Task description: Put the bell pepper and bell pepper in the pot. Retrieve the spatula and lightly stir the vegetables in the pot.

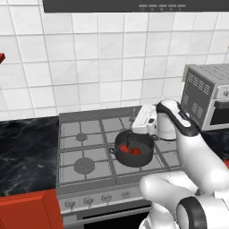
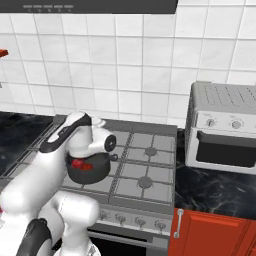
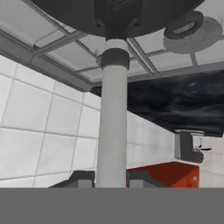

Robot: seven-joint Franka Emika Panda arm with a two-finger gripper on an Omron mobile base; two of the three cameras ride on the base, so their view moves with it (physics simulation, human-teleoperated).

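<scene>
Spatula (image 3: 112,127), a slim grey utensil, is pinched by its straight handle between the pressed-together fingers of the end effector (image 1: 133,127), blade end down in the pot (image 1: 134,150). The pot sits on the stove (image 1: 85,147), near the middle of its top. Both red bell peppers (image 1: 135,151) lie inside the pot, close together. The spatula looks rigid and light, and a hold high on the handle probably gives reach into the pot without touching the rim. Its smooth round handle may twist in the grip. The peppers seem light and likely to roll, so gentle strokes suit. A toaster oven (image 2: 225,127) stands on the surface right of the stove.
</scene>
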